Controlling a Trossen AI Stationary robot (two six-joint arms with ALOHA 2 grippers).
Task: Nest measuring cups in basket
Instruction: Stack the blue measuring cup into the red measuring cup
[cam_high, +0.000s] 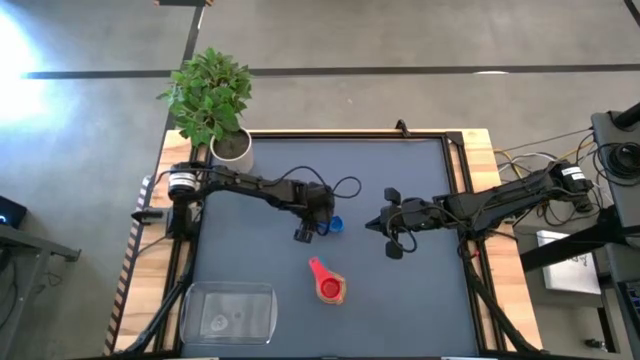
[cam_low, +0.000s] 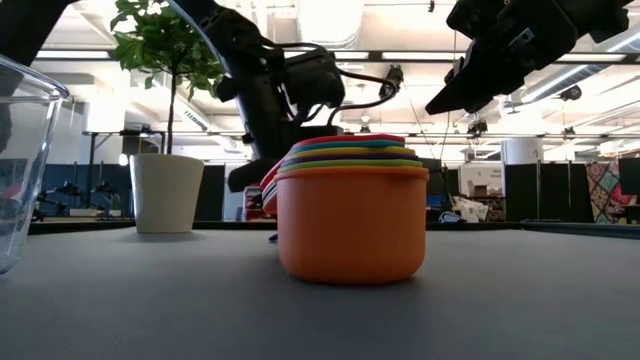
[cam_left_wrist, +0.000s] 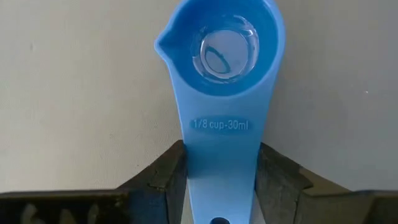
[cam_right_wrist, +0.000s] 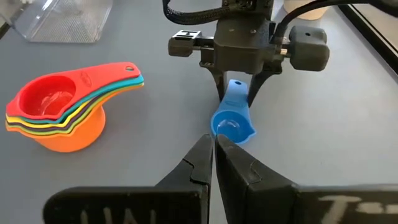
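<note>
The left gripper (cam_right_wrist: 236, 93) sits just left of centre in the high view, its two dark fingers (cam_left_wrist: 163, 180) pressed against either side of the flat handle of the small blue plastic measuring cup (cam_left_wrist: 224, 74) — a grip, as far as the left wrist view shows. The cup's round bowl looks to rest on the dark grey worktop (cam_high: 420, 300), so I judge it clamped but not yet lifted.

The right gripper (cam_right_wrist: 213, 155) hangs right of centre in the high view, fingers pressed together and holding nothing; it waits.

Below centre in the high view lies the stack of the other round plastic measuring cups (cam_high: 329, 285), red-pink on top and orange at the bottom, with yellow, green and teal rims between them in the low view. A purple one I cannot pick out for certain. That nesting looks done, all but the blue cup.

The clear rectangular plastic basket (cam_high: 228, 312) stands at the lower left of the high view, well apart from the stack and seemingly with no cup in it.

Still to do, by my reading: the blue cup into the stack — and the whole stack into the basket.
</note>
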